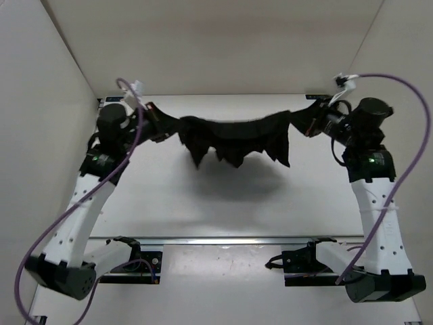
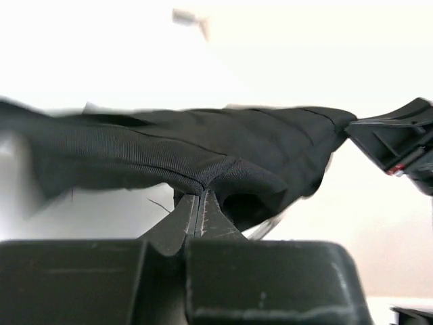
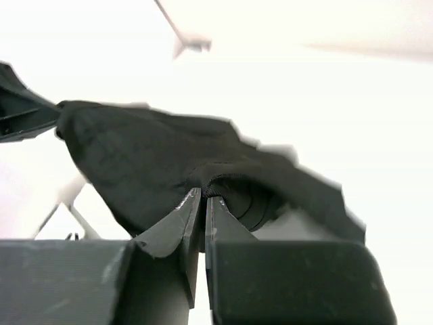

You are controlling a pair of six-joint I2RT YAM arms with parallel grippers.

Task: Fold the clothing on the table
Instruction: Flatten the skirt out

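Underneath all, large flat white rectangular table [image 1: 223, 217] with thin metal rails [image 1: 223, 240] at the near edge. Above it, hoisted clear of the surface toward the far side, soft plain black ridged fabric garment [image 1: 233, 139], strung like a hammock, long axis running left to right, upper edge pulled nearly straight, jagged lower hem hanging free over a faint shadow [image 1: 237, 189]. At its left end, black two-finger left gripper [image 2: 198, 198], pinched fully shut on a gathered fold of cloth. At its right end, matching right gripper [image 3: 203, 198], likewise clamped tight on the opposite corner. Cloth inward from each set of jaws, neither arm nearer; next, probably releasing both ends together to regrip the cloth, judging by the even span.
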